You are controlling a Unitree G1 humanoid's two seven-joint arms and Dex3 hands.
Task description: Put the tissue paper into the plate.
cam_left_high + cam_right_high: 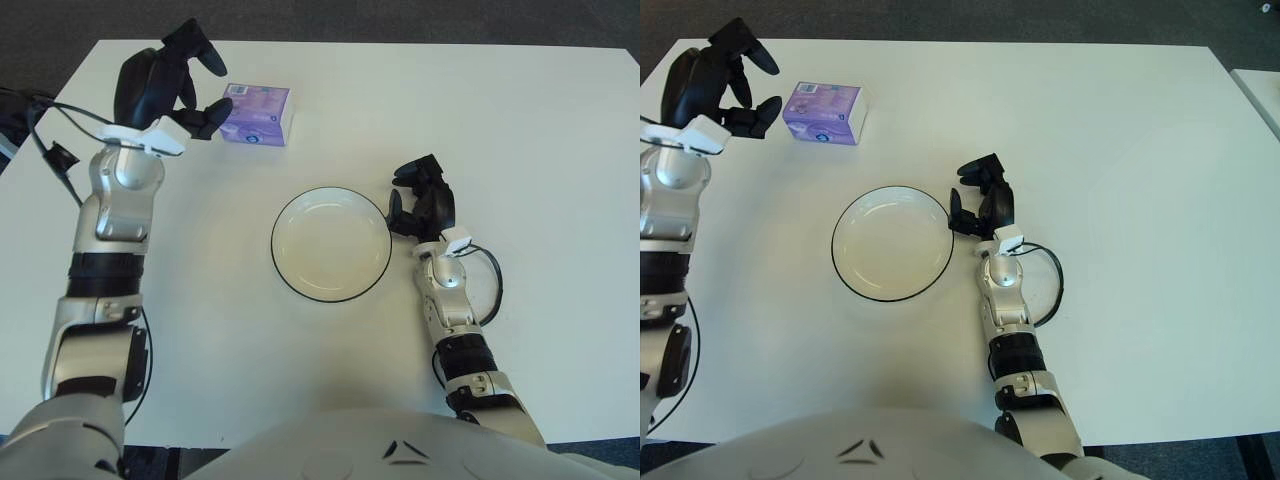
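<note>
The tissue paper is a purple and white pack (256,113) lying on the white table (520,130) at the far left. My left hand (185,88) hovers just left of the pack, fingers spread, its thumb tip close to the pack's left edge, holding nothing. The plate (331,243) is round and white with a dark rim, empty, in the middle of the table. My right hand (420,203) shows just right of the plate's rim with fingers loosely curled and nothing in them.
A black cable (60,150) trails along the left arm near the table's left edge. A thin cable loops beside the right wrist (490,285). The table's far edge (400,42) borders dark carpet.
</note>
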